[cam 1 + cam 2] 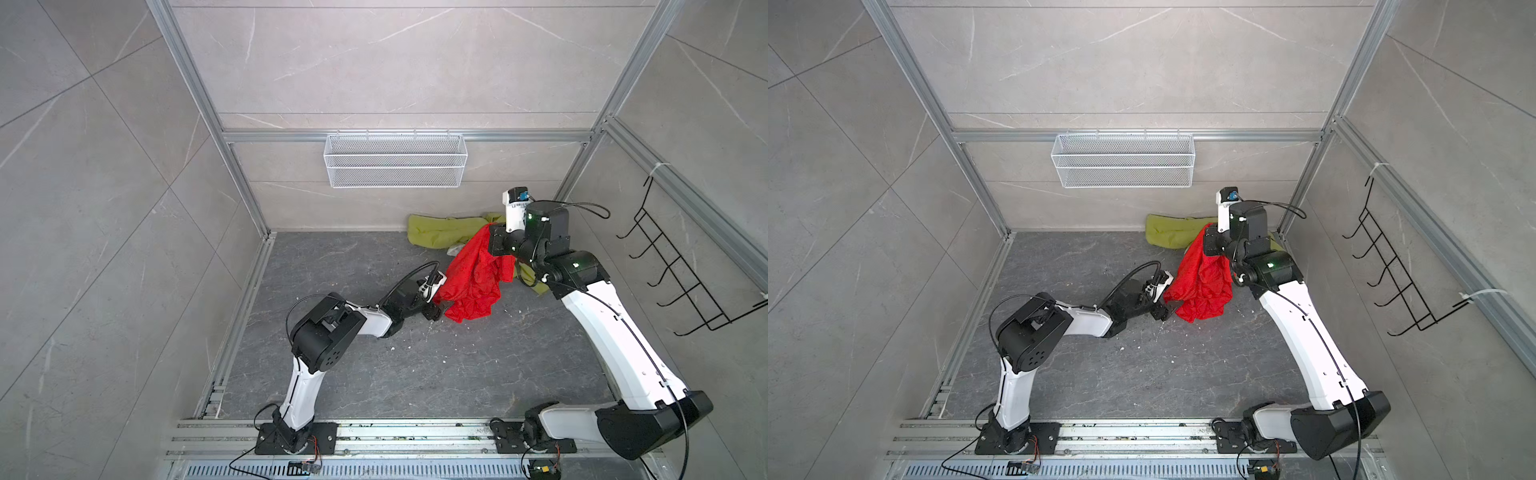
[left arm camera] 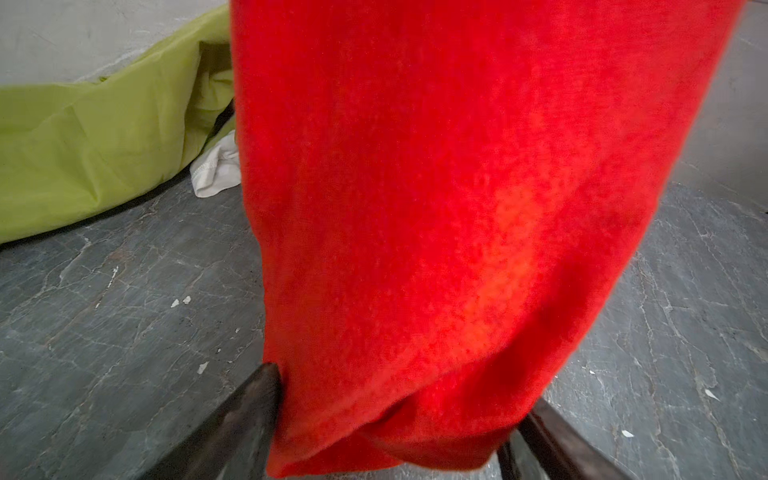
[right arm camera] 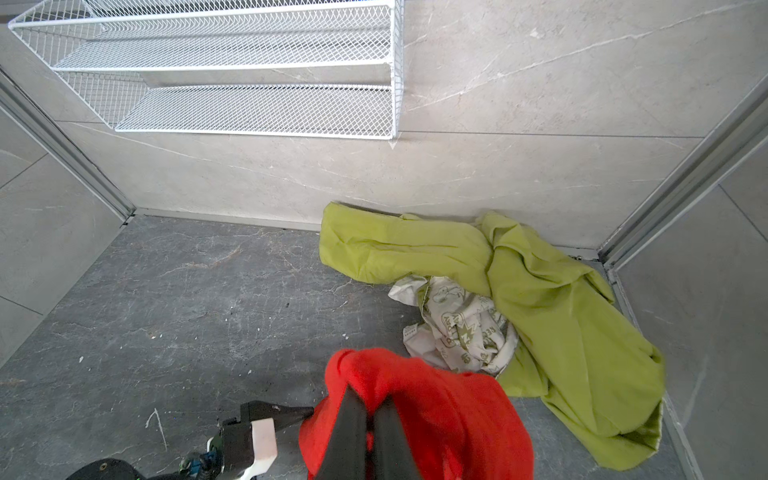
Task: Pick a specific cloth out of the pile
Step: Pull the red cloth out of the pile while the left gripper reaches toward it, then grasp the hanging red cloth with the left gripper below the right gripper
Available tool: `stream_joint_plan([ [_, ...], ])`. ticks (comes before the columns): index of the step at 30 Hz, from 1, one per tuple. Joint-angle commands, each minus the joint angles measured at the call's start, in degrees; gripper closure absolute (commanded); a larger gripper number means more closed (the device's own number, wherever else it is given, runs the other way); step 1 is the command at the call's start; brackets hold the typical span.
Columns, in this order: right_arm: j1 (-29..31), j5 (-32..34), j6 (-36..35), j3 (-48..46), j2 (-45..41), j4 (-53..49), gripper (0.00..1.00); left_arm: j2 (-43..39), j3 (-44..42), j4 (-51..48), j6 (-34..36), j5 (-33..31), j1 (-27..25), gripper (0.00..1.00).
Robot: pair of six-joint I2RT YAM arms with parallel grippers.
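The red cloth [image 1: 473, 282] [image 1: 1204, 286] hangs off the floor, bunched at its top end, where my right gripper [image 1: 491, 232] [image 3: 370, 399] is shut on it. Its lower folds [image 2: 415, 208] hang between the two fingers of my left gripper [image 1: 439, 301] [image 2: 407, 399], which is open, with one finger [image 2: 257, 415] touching the cloth's edge. The rest of the pile lies in the back right corner: an olive-green cloth [image 3: 540, 299] [image 1: 440, 235] and, against it, a small white printed cloth [image 3: 461, 328] [image 2: 216, 166].
A white wire basket [image 1: 395, 160] hangs on the back wall above the floor. A black wire rack [image 1: 673, 270] is fixed to the right wall. Aluminium frame posts stand in the corners. Dark stone floor [image 1: 374, 365] stretches to the front and left.
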Motion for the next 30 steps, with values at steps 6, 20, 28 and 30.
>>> stream_joint_plan([
  [6,0.2,0.1,0.9,-0.2,-1.6,1.9,1.00,0.2,2.5,2.0,-0.6,2.1,0.0,0.55],
  [20,0.2,0.9,1.1,-0.3,-2.5,1.8,1.00,-2.5,2.4,-2.0,-0.4,2.5,0.0,1.00],
  [28,0.1,2.0,1.1,-0.2,-3.7,1.8,1.00,-8.4,-0.1,-3.8,-0.8,-1.2,0.0,1.00],
  [30,0.1,2.3,1.0,-0.2,-3.9,1.6,1.00,-10.0,-0.6,-4.7,-0.7,-1.5,0.0,1.00],
])
